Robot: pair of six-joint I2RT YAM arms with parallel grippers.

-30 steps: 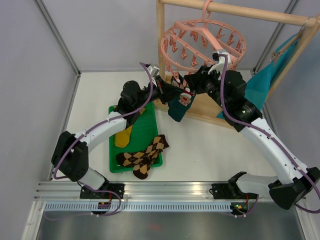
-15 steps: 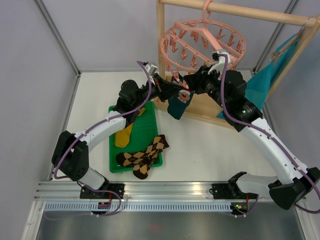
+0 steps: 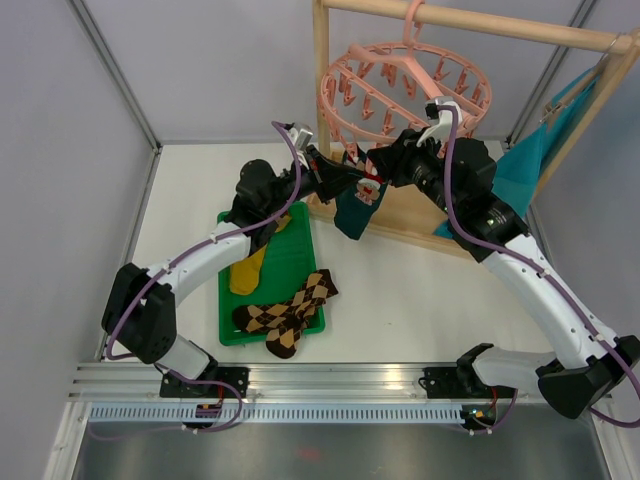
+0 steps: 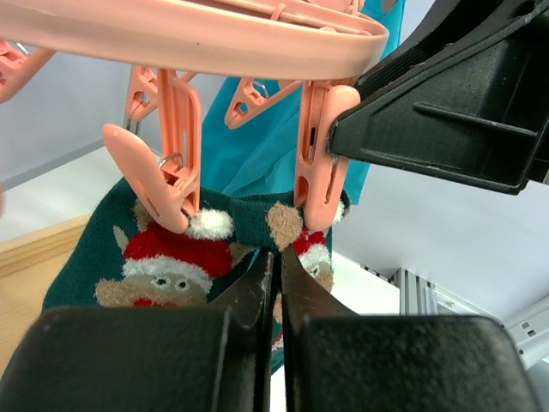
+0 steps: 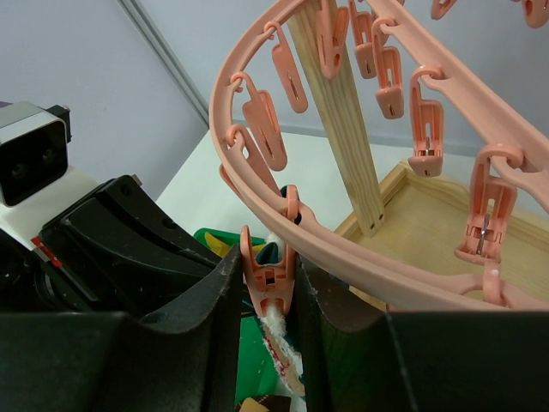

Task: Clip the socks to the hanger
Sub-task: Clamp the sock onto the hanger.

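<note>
One teal Christmas sock [image 4: 171, 249] up at hanger [image 3: 400, 90]: left gripper [image 4: 277, 270] pinched on cuff, right gripper [image 5: 268, 276] squeezing clip [image 5: 268, 257] over it. Argyle pair [image 3: 290, 312], mustard sock [image 3: 246, 272] unclipped in tray [image 3: 297, 262].

Bright even light, soft shadows; wrist views blurred up close.

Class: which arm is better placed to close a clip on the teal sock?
Right. The right fingers hold a pink clip on the hanger above the teal sock; the left fingers are shut on that sock.
</note>
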